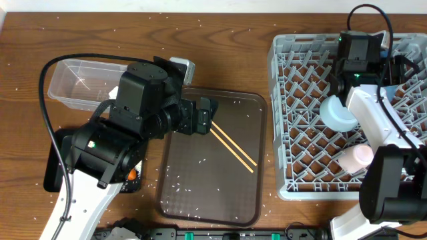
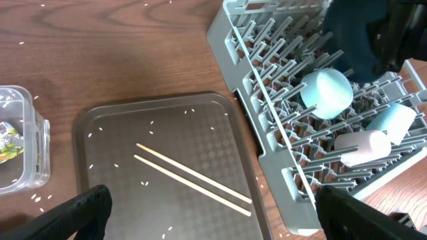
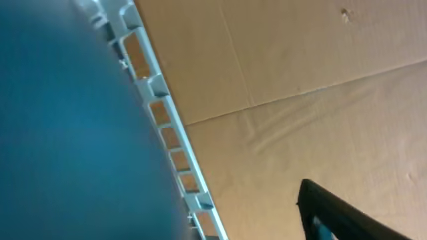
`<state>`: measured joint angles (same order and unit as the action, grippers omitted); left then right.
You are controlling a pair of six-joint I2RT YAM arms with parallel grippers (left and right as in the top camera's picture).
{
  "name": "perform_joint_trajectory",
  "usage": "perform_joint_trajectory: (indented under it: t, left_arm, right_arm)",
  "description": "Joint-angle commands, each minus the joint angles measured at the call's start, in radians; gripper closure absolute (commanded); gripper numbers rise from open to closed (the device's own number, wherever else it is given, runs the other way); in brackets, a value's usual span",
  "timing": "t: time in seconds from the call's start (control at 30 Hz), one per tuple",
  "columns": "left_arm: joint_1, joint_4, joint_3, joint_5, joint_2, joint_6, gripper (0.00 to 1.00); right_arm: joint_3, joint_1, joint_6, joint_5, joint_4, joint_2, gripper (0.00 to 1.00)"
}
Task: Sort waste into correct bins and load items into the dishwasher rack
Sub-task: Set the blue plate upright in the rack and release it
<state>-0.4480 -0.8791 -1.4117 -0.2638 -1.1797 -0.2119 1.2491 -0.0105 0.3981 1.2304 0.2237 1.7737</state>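
The left hand (image 1: 203,117) hangs over the upper left corner of the dark brown serving tray (image 1: 253,200). Its fingers (image 2: 87,210) are spread wide and hold nothing. Below it, the pair of wooden chopsticks (image 2: 193,177) lies flat on the tray, side by side on a slant and almost touching. Grains of white rice (image 1: 193,193) are scattered over the tray and the table (image 1: 227,53).

The clear plastic tub (image 1: 77,83) stands at the far left of the table, apart from the tray. The left wrist view shows a small green-yellow wrapper (image 2: 7,143) inside it. The left arm covers most of the shallow black bin (image 1: 50,177). A bit of orange carrot (image 1: 132,175) shows at the arm's edge.

The grey dishwasher rack (image 1: 287,120) stands on the right, just beside the tray. Among its pegs the white bowl (image 2: 327,92) sits turned over, looking bluish. The light-blue cup (image 2: 390,123) and the pale pink cup (image 2: 363,147) stand upside down near it.

The right arm reaches across the rack and hides much of its right half, with the right hand (image 1: 360,57) over the far side. The right wrist view is filled on the left by the blurred blue plate (image 3: 67,120), very close, with the rack's rim beside it. Only one dark finger (image 3: 333,210) shows there, but that hand is mostly open, though I cannot tell whether it is moving.
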Motion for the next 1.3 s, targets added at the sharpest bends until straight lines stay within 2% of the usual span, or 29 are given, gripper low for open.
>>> perform_joint_trajectory:
  t: [0.0, 0.07, 0.17, 0.3, 0.4, 0.5, 0.83, 0.97, 1.07, 1.2, 1.27]
  left_arm:
    - [-0.002, -0.004, -0.014, -0.013, 0.004, 0.01, 0.02]
    - [-0.002, -0.007, -0.014, -0.013, 0.004, 0.01, 0.02]
    - [-0.002, -0.01, -0.014, -0.013, 0.004, 0.01, 0.02]
    - [-0.002, -0.01, -0.014, -0.013, 0.004, 0.01, 0.02]
    - [-0.001, -0.01, -0.014, -0.013, 0.004, 0.01, 0.02]
    - [-0.002, -0.019, -0.014, -0.013, 0.004, 0.01, 0.02]
    - [-0.002, -0.048, -0.014, -0.013, -0.005, 0.025, 0.02]
    - [-0.002, -0.076, -0.002, -0.012, -0.039, 0.087, 0.02]
    - [-0.002, -0.09, 0.013, 0.0, -0.088, 0.104, 0.0]
    - [-0.002, -0.09, 0.042, 0.01, -0.186, 0.103, 0.08]
    - [-0.002, -0.1, 0.058, 0.01, -0.246, 0.088, 0.14]
  right_arm:
    - [0.006, -0.014, -0.001, 0.049, -0.017, 0.003, 0.17]
    - [0.006, -0.013, -0.001, 0.076, -0.037, 0.001, 0.14]
    - [0.006, 0.005, 0.0, 0.017, -0.002, -0.014, 0.06]
    - [0.006, 0.057, -0.011, -0.253, 0.141, -0.053, 0.06]
    - [0.006, 0.09, -0.087, -0.399, 0.206, -0.074, 0.05]
    - [0.006, 0.117, -0.173, -0.48, 0.244, -0.093, 0.05]
    - [0.006, 0.156, -0.266, -0.684, 0.343, -0.259, 0.03]
    - [0.006, 0.156, -0.41, -0.857, 0.428, -0.371, 0.01]
    - [0.006, 0.153, -0.579, -1.054, 0.519, -0.452, 0.01]
    - [0.006, 0.153, -0.713, -1.18, 0.618, -0.51, 0.01]
    - [0.006, 0.153, -0.746, -1.192, 0.662, -0.521, 0.05]
